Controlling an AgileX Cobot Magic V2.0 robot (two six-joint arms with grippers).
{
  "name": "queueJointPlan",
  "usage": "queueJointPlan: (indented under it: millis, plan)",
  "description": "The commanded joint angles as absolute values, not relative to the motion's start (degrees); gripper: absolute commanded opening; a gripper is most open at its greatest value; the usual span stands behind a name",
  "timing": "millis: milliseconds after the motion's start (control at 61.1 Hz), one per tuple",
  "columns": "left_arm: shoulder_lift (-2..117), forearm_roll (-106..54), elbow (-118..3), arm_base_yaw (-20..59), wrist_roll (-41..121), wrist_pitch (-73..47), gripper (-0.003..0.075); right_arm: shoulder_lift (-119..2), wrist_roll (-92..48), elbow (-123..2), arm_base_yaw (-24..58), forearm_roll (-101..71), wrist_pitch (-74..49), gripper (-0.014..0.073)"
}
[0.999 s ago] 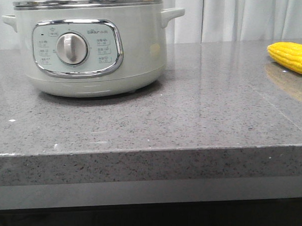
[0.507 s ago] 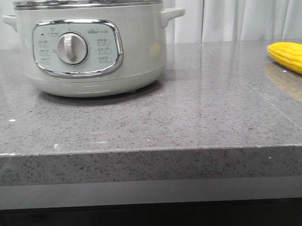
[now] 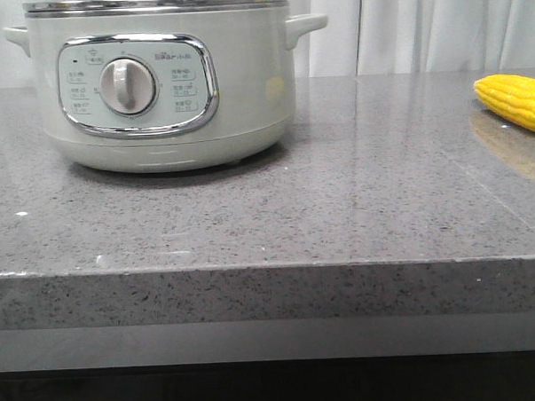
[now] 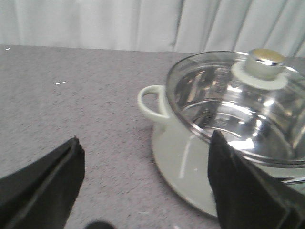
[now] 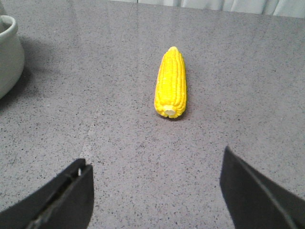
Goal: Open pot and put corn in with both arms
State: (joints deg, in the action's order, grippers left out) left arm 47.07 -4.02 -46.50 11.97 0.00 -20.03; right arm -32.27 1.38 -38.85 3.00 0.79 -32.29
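So nothing done: glass lid (image 4: 248, 102) apparently seated on cream-green round pot (image 3: 160, 81), yellow kernelled corn (image 5: 170, 83) untouched on grey stone counter (image 3: 339, 206); left gripper (image 4: 143, 186) and right gripper (image 5: 155, 191) spread, empty

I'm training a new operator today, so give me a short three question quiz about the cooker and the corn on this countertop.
1. True or false: the glass lid is still on the electric cooker.
2. Where does the corn cob lie? A) inside the cooker B) on the stone countertop, apart from the cooker, on the robot's right C) between the right gripper's fingers
3. Fill in: the left gripper and the right gripper are both ____ and hold nothing.

Key: 1 true. 2 B. 3 open.
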Motion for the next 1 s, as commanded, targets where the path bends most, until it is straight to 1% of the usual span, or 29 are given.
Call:
queueJointPlan:
  millis: [0, 196, 327, 688, 868, 982]
  plan:
    - [50.47, -4.07, -50.14, 16.70, 0.00, -12.07, 0.0522, -32.76, 1.24, -40.61, 2.61, 1.51, -28.31, 0.0572]
    - [60.53, -3.46, -56.38, 24.81, 0.00, -6.75, 0.0522, -32.76, 1.24, -40.61, 2.61, 1.51, -28.31, 0.0572]
    - [67.68, -3.58, -62.16, 26.92, 0.00, -4.65, 0.0522, -32.76, 1.24, -40.61, 2.61, 1.51, -28.31, 0.0572]
    - [83.46, -5.06, -77.95, 27.03, 0.00, -4.27, 0.0511, -32.76, 1.24, -40.61, 2.61, 1.51, -28.31, 0.0572]
    - [88.84, -5.06, -82.41, 27.03, 0.00, -4.14, 0.0511, -32.76, 1.24, -40.61, 2.61, 1.51, -28.31, 0.0572]
    - [91.29, -5.06, -82.96, 27.03, 0.00, -3.05, 0.0511, -32.76, 1.24, -40.61, 2.61, 1.51, -28.31, 0.0572]
